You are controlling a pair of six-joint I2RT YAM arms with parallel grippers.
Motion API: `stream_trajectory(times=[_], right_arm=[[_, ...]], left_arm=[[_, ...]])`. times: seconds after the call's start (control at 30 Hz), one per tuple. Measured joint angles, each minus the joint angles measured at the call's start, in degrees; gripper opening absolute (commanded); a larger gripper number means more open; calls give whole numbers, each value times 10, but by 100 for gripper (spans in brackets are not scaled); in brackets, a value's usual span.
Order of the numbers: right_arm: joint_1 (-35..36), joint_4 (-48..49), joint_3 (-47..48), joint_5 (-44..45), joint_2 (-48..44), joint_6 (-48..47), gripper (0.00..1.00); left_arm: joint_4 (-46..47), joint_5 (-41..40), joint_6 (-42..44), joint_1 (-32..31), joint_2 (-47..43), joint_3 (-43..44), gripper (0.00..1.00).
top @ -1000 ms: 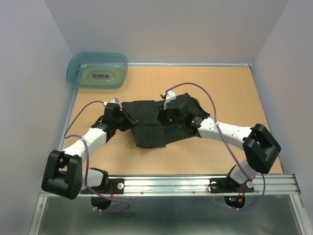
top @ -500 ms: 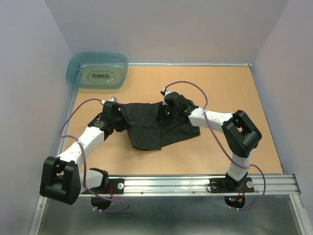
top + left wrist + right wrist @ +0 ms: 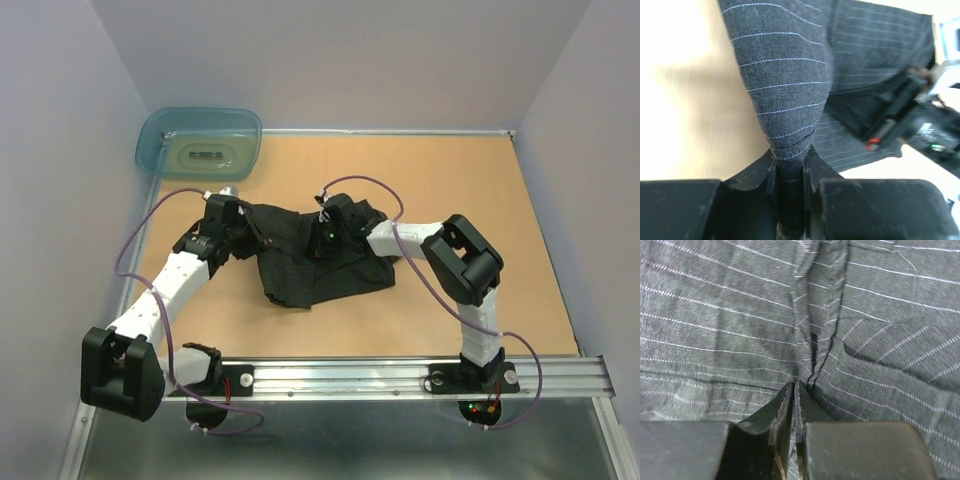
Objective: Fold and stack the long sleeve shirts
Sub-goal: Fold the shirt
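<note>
A dark pinstriped shirt [image 3: 315, 270] lies bunched on the worktop [image 3: 480, 180]. The left pincer [image 3: 790, 165] holds a thick bunch and the right pincer [image 3: 796, 390] pinches a thin fold (little cloth caught); pulling apart could slip it free.

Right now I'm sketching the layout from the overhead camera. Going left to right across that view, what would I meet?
teal tub → black shirt → right arm's elbow
</note>
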Motion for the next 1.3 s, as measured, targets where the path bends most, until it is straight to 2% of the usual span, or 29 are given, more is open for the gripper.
stream_trajectory(times=[0.43, 0.6, 0.77, 0.87, 0.93, 1.3], right_arm=[[45, 65, 50, -42, 63, 66, 12], [45, 133, 52, -59, 91, 123, 13], [45, 163, 55, -61, 103, 155, 21], [47, 167, 55, -53, 103, 158, 30], [49, 173, 46, -38, 97, 157, 35], [37, 110, -57, 72, -52, 96, 37]], left_arm=[[-16, 37, 2, -23, 74, 99, 0], [-28, 31, 9, -33, 115, 123, 0], [-59, 13, 40, -42, 155, 166, 0], [-78, 3, 61, -43, 159, 177, 0], [-97, 0, 80, -43, 163, 190, 0], [-144, -10, 172, -54, 186, 225, 0]])
